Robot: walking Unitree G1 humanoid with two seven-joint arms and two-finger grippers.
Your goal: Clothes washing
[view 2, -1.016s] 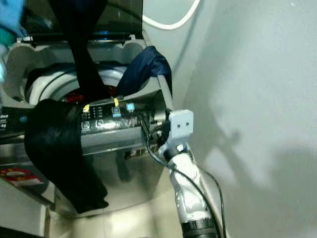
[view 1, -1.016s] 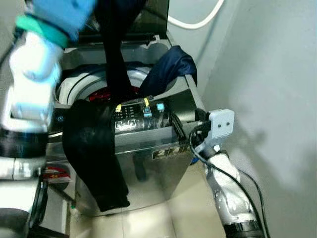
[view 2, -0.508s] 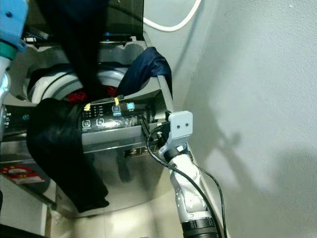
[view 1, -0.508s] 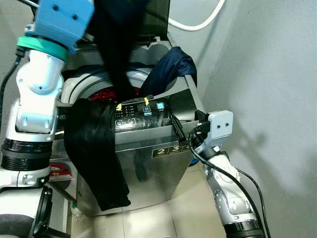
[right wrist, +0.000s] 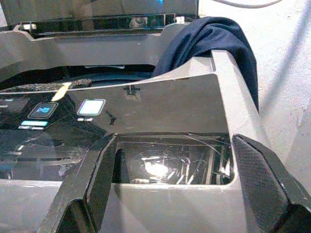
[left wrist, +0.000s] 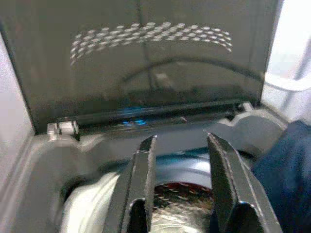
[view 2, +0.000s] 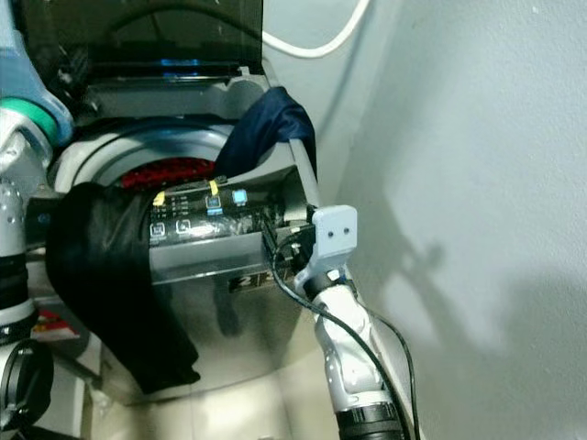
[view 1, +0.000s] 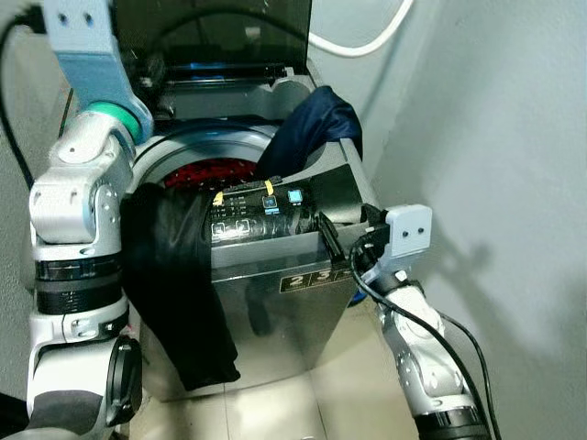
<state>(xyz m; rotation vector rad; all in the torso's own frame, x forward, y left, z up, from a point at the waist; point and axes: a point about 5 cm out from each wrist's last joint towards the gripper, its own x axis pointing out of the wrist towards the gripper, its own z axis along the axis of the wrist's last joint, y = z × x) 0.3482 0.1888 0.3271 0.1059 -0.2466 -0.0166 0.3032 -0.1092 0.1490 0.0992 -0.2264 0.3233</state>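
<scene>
The left gripper [left wrist: 177, 145] hangs over the washing machine [view 1: 275, 275] drum, fingers spread and empty. The right gripper [right wrist: 170, 160], also released, sits by the panel. The black garment [view 1: 174, 284] draping the front could slide floorward; the navy garment [view 1: 316, 124] could foul the lid.

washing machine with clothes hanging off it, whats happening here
A humanoid robot is loading a top-loading washing machine whose lid stands open. Its left gripper hovers open and empty over the drum. A black garment drapes over the front edge, a navy one over the right rim. The right gripper sits open at the machine's front right corner.
</scene>
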